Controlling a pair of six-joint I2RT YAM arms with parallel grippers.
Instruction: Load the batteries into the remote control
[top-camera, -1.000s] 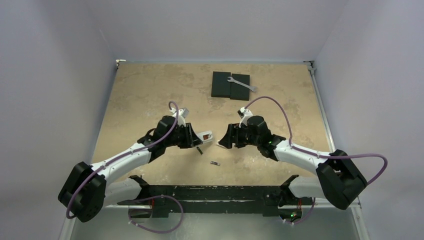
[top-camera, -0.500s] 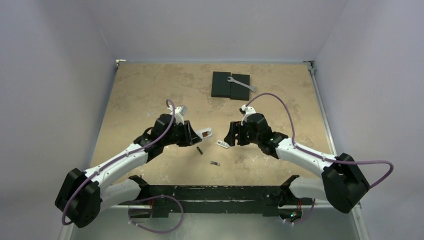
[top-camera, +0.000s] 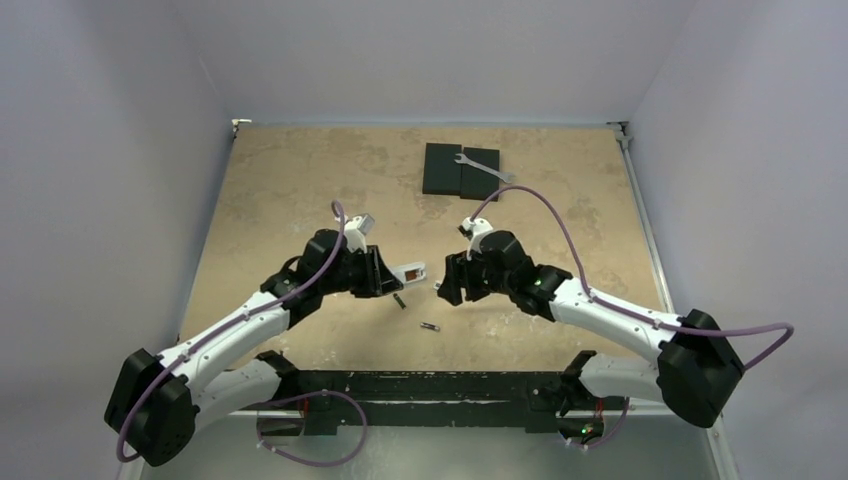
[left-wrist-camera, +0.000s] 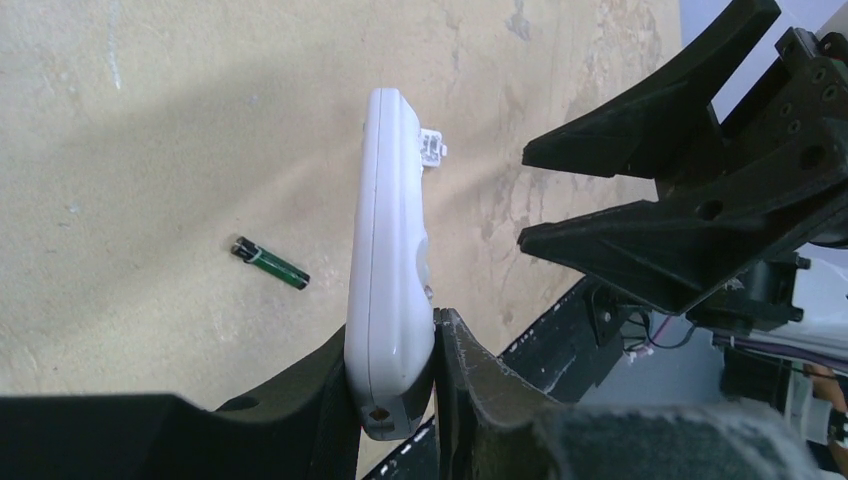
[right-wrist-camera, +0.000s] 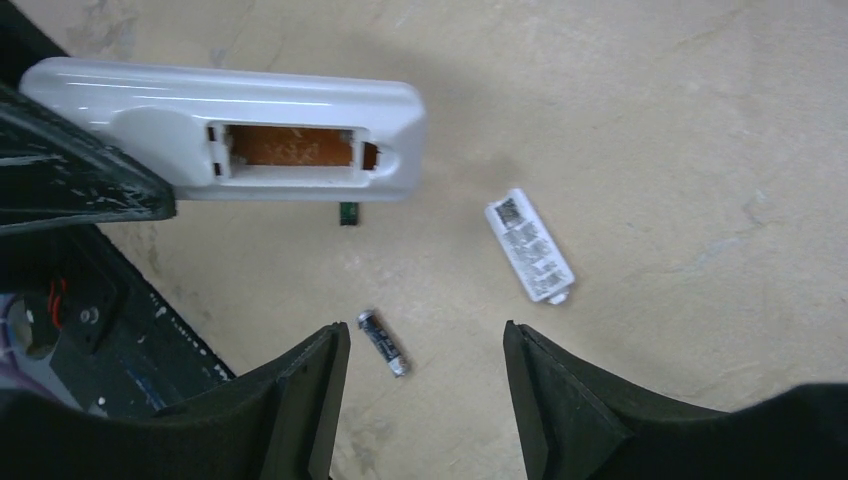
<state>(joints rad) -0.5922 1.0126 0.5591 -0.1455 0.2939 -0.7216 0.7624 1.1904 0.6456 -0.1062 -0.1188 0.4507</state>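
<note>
The near battery (right-wrist-camera: 384, 342) lies on the table under the wide, empty jaws of the right gripper (right-wrist-camera: 422, 338), which has just moved here from the loose battery cover (right-wrist-camera: 530, 245), and farther off the left gripper (left-wrist-camera: 392, 340) clamps the remote control (left-wrist-camera: 385, 220), its recess open, so I think picking comes next.

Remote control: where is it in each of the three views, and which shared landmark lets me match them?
Top external: remote control near the centre, sticking out of the left gripper.
Left wrist: remote control edge-on, mid-frame, rising from the bottom edge.
Right wrist: remote control upper left, back to the camera, battery recess open and empty.
Shared landmark: the left gripper clamped on one end of it.
</note>
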